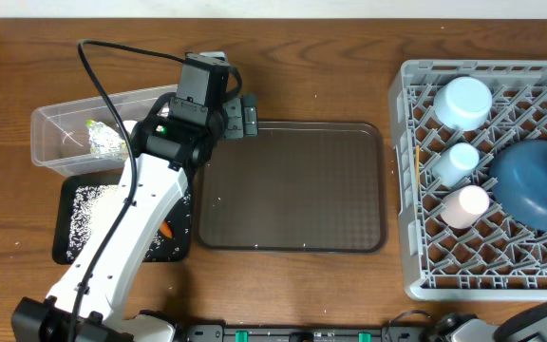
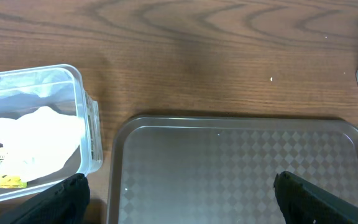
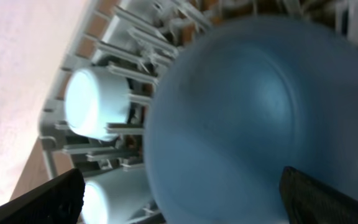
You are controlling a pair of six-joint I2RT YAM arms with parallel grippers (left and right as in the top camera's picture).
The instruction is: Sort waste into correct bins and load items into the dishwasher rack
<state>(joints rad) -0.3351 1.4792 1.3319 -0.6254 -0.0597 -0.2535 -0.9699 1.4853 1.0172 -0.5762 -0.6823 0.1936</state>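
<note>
Both your grippers stand wide open and hold nothing. The left gripper (image 2: 180, 182) hovers over the left end of the brown serving tray (image 1: 292, 190), just beside the clear tub (image 1: 46, 142). The right gripper (image 3: 179, 180) faces the blue plate (image 1: 530, 185), with its fingers spread to either side of it and no contact that you can confirm.

By the look of it, the sorting is nearly finished. The tissue (image 2: 42, 134), foil ball (image 1: 105, 141) and yellow-green wrapper (image 2: 2, 180) lie in the tub. The rice grains (image 1: 88, 214) and the carrot (image 1: 166, 230) sit in the black tray (image 1: 60, 228). The dishwasher rack (image 1: 402, 190) holds the plate, the upturned bowl (image 1: 465, 100), the light blue cup (image 1: 456, 161) and the pink cup (image 1: 467, 205). A thin stick along the rack's left wall may be the chopsticks; you cannot tell for sure.

If you must reseat the plate, expect it to be stiff, smooth and probably the heaviest piece here, so it is likely to slip. Take it across the rim, not the broad curved face, and let the pegs carry its weight. The cups look light and could tip off their pegs, so grip one across its wall near the base.
</note>
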